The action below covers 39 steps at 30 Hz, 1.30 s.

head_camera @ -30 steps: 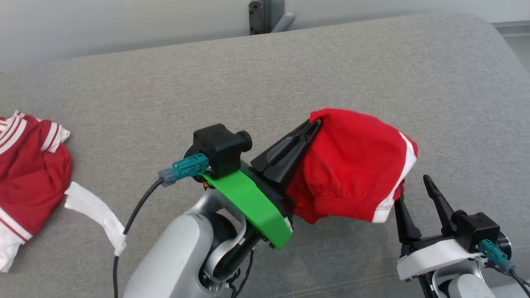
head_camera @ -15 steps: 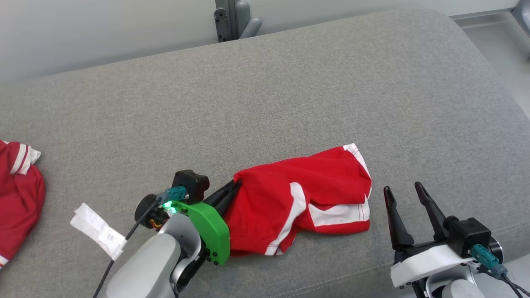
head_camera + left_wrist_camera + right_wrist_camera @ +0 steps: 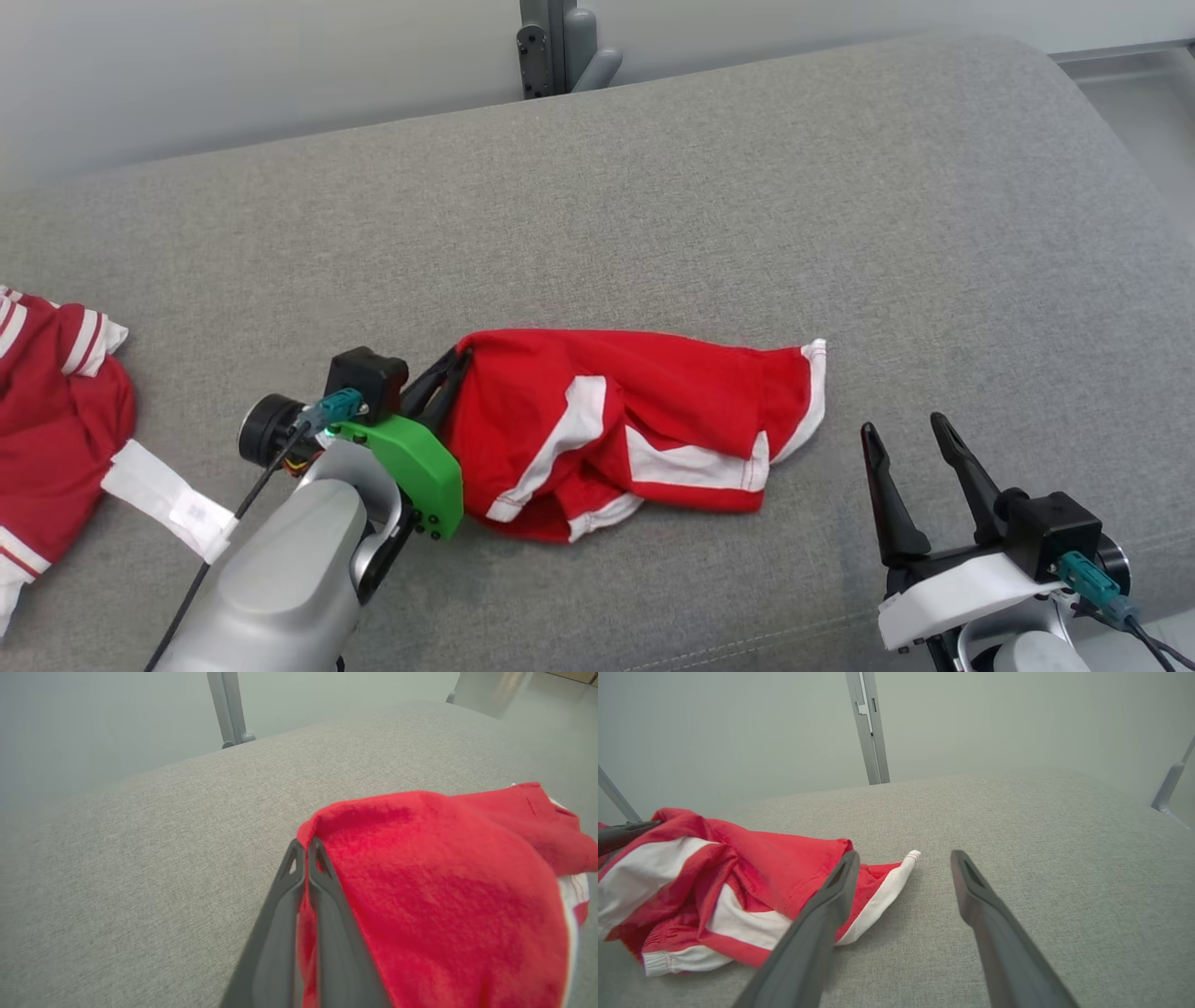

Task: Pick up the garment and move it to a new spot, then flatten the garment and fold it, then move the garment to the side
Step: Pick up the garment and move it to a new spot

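**A:** Start at the left gripper point(image 3: 306, 843): its two dark fingers point(image 3: 282, 914) are pressed tight together, pinching one edge of the crumpled red shorts with white stripes point(image 3: 653, 411)!

**B:** And where do the shorts lie?

**A:** Down on the grey fabric-covered tabletop point(image 3: 747, 187), near its front. They're bunched and creased, running rightward from the pinch to a white-trimmed corner.

**B:** Over to the right gripper point(image 3: 904, 427)?

**A:** Its fingers point(image 3: 817, 933) are spread wide with nothing between them! It sits by the front edge, near the shorts' right end and apart from the cloth. From its wrist view, that white-trimmed corner lies just ahead of the tips.

**B:** Further out?

**A:** At the far left there's a darker red garment with white stripes point(image 3: 56, 411) in a heap. A white tag strip point(image 3: 168, 499) lies just beside it, by the left arm's black cable point(image 3: 252, 490). Beyond the far edge stands a grey metal post point(image 3: 560, 47).
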### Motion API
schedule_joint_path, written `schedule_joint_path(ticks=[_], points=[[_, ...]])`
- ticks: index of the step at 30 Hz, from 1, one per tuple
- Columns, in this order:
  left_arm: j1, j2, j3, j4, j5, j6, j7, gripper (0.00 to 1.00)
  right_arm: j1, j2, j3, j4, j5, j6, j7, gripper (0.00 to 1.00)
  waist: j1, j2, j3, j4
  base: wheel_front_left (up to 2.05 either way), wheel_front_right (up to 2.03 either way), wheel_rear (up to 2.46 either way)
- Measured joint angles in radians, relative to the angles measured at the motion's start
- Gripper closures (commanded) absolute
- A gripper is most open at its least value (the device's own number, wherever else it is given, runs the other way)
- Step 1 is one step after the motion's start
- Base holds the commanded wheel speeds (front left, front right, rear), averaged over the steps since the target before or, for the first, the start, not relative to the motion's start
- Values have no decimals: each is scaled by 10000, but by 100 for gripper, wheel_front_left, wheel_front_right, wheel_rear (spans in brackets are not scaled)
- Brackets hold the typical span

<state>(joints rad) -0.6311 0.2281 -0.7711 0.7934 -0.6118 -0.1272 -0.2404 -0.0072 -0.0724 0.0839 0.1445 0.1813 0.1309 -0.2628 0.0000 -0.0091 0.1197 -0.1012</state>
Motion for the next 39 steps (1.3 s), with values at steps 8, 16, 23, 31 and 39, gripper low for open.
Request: schedule_joint_path(ticks=[8, 16, 23, 31, 39], points=[[-99, -359, 94, 1258, 54, 75, -174, 75, 1, -6, 100, 42, -2, 0, 0, 0, 0, 0, -184, 25, 0, 0, 0], [-72, -522, 412, 1737, -215, 63, -209, 0, 60, -35, 23, 33, 0, 0, 0, 0, 0, 0, -198, 0, 0, 0, 0], [561, -140, 1601, -234, -35, 573, -238, 0, 235, -190, -362, -153, -77, 0, 0, 0, 0, 0, -351, 65, 0, 0, 0], [2847, 387, 3028, -3143, 798, 1457, -238, 0, 532, -623, -1062, -725, -207, 0, 0, 0, 0, 0, -714, 471, 0, 0, 0], [4897, 635, 3942, -4658, 1609, 1965, -238, 0, 678, -840, -1218, -920, -349, 0, 0, 0, 0, 0, -995, 1180, 0, 0, 0]])
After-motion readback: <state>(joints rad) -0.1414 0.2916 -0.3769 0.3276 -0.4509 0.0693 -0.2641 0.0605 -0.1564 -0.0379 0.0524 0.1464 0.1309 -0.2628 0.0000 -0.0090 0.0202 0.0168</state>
